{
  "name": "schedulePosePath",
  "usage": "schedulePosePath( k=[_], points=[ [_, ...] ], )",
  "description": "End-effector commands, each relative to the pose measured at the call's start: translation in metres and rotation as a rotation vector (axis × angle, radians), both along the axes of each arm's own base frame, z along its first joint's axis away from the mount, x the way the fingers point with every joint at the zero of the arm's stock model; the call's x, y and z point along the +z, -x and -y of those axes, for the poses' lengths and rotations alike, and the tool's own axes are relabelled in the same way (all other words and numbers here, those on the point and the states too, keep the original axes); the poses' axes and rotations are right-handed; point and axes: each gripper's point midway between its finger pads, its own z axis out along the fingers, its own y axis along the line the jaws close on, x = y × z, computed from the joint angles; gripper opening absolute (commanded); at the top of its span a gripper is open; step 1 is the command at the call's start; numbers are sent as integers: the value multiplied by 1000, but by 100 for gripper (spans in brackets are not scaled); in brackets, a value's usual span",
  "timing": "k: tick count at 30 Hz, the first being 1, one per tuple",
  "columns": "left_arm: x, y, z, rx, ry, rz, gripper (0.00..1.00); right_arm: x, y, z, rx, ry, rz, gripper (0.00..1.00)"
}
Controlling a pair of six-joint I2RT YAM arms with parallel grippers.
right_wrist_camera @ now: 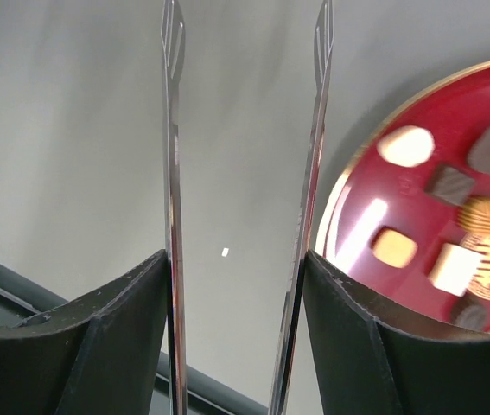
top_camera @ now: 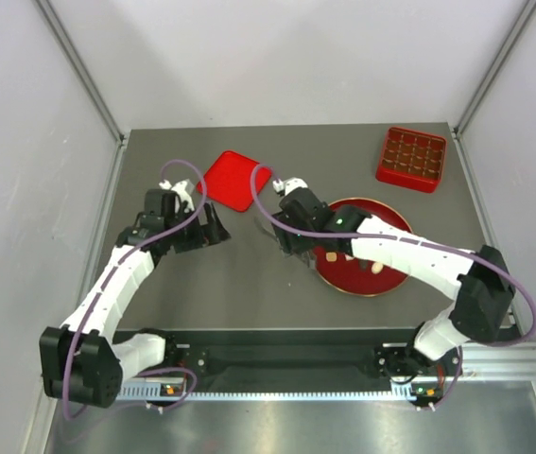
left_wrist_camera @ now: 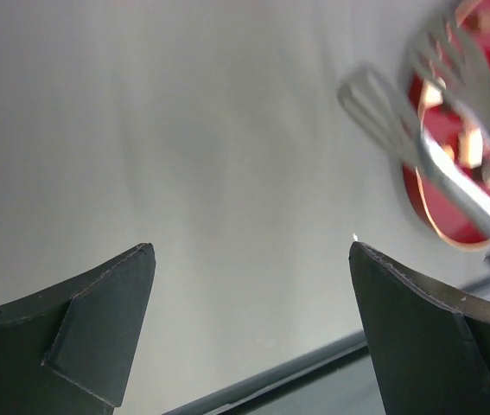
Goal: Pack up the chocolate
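Several small chocolate pieces [right_wrist_camera: 405, 145], cream, tan, brown and dark, lie on a round red plate [right_wrist_camera: 348, 186] with a gold emblem. From above the pieces [top_camera: 332, 255] show on the plate [top_camera: 386, 225] beside the right arm. My right gripper [right_wrist_camera: 236, 255] is closing on thin metal tongs [right_wrist_camera: 172, 173], one finger pressing each blade, and the blades stand apart with nothing between them. It hovers [top_camera: 291, 244] at the plate's left edge. My left gripper [left_wrist_camera: 251, 251] is open and holds nothing, standing [top_camera: 216, 227] left of the tongs [left_wrist_camera: 452, 173] over bare table.
A red box with a grid of compartments [top_camera: 411, 158] stands at the back right. A flat red lid [top_camera: 233, 179] lies at the back centre, just beyond both grippers. Grey walls close the table on the left, right and back.
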Motion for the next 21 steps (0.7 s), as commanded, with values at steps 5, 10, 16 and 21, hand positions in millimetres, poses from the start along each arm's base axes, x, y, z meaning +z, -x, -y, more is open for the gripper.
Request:
schedulePosePath(
  k=[5, 10, 16, 21],
  points=[
    [18, 7, 51, -192, -3, 99, 99, 55, -20, 40, -75, -73, 76, 59],
    [34, 14, 70, -271, 53, 119, 99, 50, -22, 75, -166, -48, 51, 58],
    [42, 30, 80, -358, 101, 114, 99, 38, -18, 116, -270, 1, 12, 56],
    [37, 31, 64, -316, 21, 130, 99, 30, -15, 137, -323, 9, -9, 54]
  ],
)
